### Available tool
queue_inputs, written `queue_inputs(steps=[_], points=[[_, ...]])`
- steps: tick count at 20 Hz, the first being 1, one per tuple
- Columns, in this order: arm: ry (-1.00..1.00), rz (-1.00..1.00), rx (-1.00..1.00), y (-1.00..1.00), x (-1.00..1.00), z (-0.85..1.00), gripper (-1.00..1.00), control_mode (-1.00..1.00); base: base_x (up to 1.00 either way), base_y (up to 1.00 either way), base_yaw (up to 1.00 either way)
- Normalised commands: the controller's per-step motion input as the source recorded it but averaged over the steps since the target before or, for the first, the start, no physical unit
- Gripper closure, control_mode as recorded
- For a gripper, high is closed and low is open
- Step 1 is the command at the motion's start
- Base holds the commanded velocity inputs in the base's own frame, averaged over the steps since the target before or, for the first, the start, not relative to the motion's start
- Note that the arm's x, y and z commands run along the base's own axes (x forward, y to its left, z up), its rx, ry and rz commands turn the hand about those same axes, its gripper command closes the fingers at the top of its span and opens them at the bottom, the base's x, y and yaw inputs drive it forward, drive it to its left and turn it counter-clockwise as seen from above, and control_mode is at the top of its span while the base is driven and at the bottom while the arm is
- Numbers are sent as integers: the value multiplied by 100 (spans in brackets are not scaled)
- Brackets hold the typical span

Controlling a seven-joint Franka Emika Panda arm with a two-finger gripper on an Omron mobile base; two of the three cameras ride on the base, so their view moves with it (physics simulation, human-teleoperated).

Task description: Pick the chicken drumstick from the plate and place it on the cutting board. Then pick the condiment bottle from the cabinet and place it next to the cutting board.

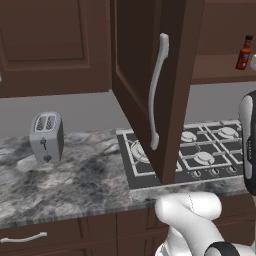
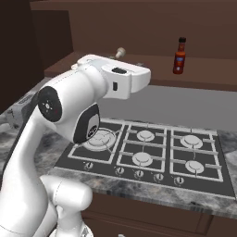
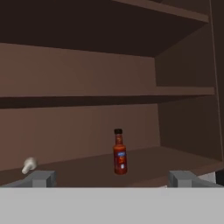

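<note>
Red-orange and black-capped, the condiment bottle [image 3: 120, 152] stands upright on the lower shelf [image 3: 144, 162] of the open cabinet [image 2: 139, 28], well apart from a small pale mushroom-like thing [image 3: 29, 165] lying far to its left on the same shelf. The tool [image 3: 111, 178] faces the bottle from in front, its two fingertips [image 3: 41, 178] spread wide, one on each side of the bottle and not touching it. In the left base view the dark wooden cabinet door [image 1: 150, 85] hangs open over the gas cooktop [image 1: 200, 155], its curved silver handle [image 1: 156, 90] facing the camera. A silver toaster [image 1: 46, 136] sits on the grey marble tabletop [image 1: 75, 180], left of the cooktop. The white arm [image 2: 69, 106] reaches up toward the shelf.
</note>
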Motion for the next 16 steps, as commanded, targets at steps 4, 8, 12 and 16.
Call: queue_inputs(steps=[4,8,12,16], points=[[0,0,0,-3,17,-3,-100,-100,0,0,0],[0,0,0,-11,14,0,-100,-100,0,0,0],[0,0,0,-13,12,0,-100,-100,0,0,0],[0,0,0,-12,13,0,-100,-100,0,0,0]])
